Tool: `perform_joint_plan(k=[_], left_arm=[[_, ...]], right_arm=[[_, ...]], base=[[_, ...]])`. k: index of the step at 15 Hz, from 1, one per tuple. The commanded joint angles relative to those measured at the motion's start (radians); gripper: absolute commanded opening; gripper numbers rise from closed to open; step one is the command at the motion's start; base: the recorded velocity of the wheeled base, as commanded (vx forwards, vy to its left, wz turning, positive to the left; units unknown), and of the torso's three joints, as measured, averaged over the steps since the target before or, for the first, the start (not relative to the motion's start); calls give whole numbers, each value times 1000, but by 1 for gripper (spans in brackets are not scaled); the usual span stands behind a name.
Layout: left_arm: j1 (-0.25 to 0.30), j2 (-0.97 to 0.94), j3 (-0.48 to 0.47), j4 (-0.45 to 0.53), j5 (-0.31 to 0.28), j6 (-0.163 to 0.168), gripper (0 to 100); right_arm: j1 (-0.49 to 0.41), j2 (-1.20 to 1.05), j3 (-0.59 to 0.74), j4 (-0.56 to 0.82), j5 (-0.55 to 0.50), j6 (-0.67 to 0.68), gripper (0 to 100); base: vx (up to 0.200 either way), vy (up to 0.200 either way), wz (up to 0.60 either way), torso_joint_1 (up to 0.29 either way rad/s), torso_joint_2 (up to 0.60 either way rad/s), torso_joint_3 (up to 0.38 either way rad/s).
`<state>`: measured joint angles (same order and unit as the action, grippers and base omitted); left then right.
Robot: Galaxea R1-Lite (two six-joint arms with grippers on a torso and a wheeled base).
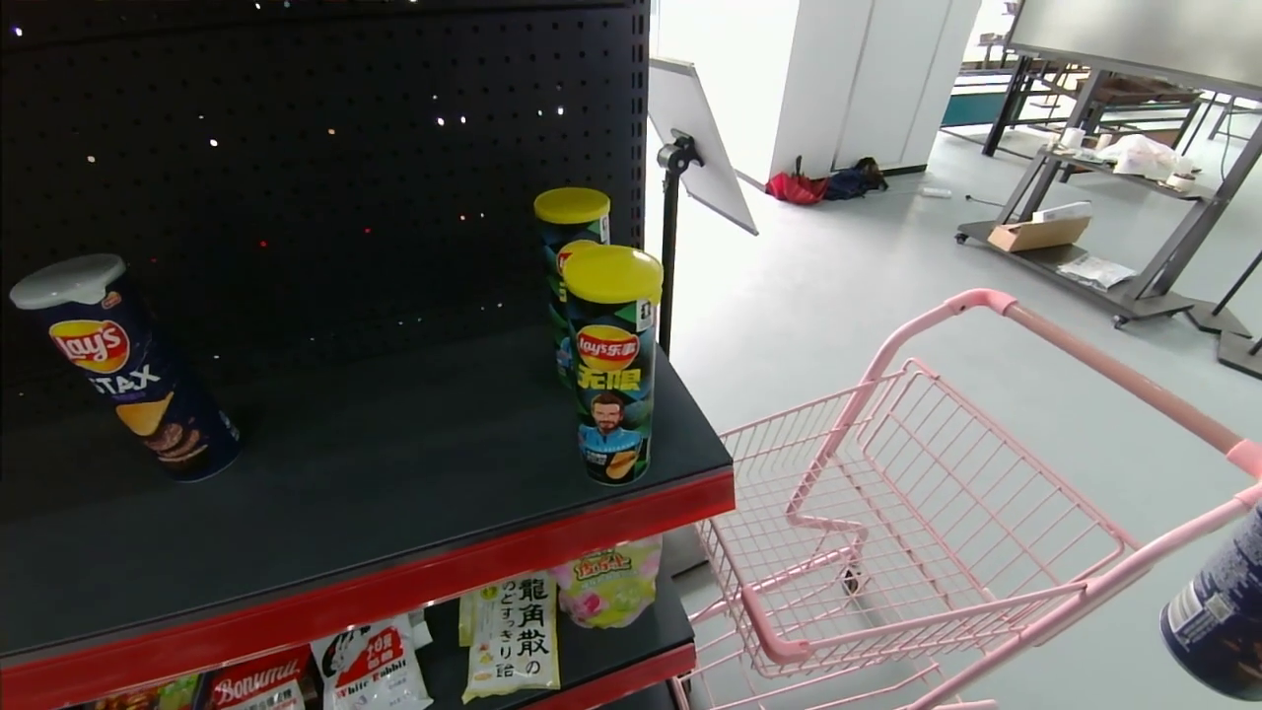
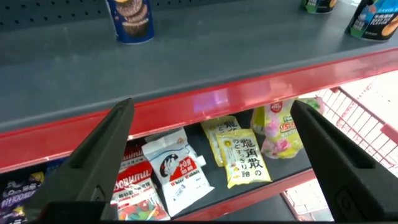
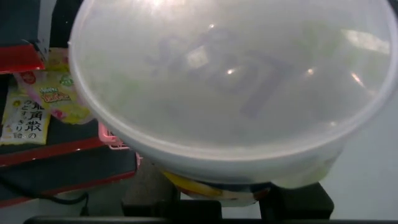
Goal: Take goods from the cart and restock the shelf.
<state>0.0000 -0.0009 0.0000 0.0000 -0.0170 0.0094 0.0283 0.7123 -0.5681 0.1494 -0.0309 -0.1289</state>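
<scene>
Holding the chip can [image 1: 1218, 616] low on your right, just beyond the cart [image 1: 946, 513] handle, your right pincer [image 3: 221, 202] appears clamped around its body. The fingers themselves are hidden behind the can's translucent lid [image 3: 230, 81]. Your left pincer [image 2: 212, 104] is spread wide and empty, in front of the shelf [image 1: 394, 473] edge.

Expect a light, stiff tube with smooth, rather slick walls. I judge it will dent under a hard squeeze, and being tall it will tip easily. Grip it mid-body, never by the lid, which could pop off. Open shelf space lies between the blue can [image 1: 123, 370] and the yellow-lidded cans [image 1: 611, 365]; set it down upright there.
</scene>
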Motion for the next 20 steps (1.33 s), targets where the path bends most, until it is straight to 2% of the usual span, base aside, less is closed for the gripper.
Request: perform_joint_plan(k=[1,10,12,16,18,20], left_arm=[[2,1,0,0,0,0,100],[0,1,0,0,0,0,100],[0,1,0,0,0,0,100],[0,1,0,0,0,0,100],[0,1,0,0,0,0,100],[0,1,0,0,0,1,100]], right_arm=[[-1,47,-16,-1,-3,-1,0],[-7,52,11,-2,-3,-11,0],[-7,35,25,-4,-3,-6,0],[2,-128,117,-5,8,88,0],[4,-231,169,-4,72,80,0],[4,-269,195,-2,81,75,0]], base=[[0,0,0,163,-364,-203],[0,0,600,15,-20,-13],[0,0,0,0,0,0],[0,0,0,0,0,0],[0,200,0,-2,5,0],[0,200,0,-7,-7,7]])
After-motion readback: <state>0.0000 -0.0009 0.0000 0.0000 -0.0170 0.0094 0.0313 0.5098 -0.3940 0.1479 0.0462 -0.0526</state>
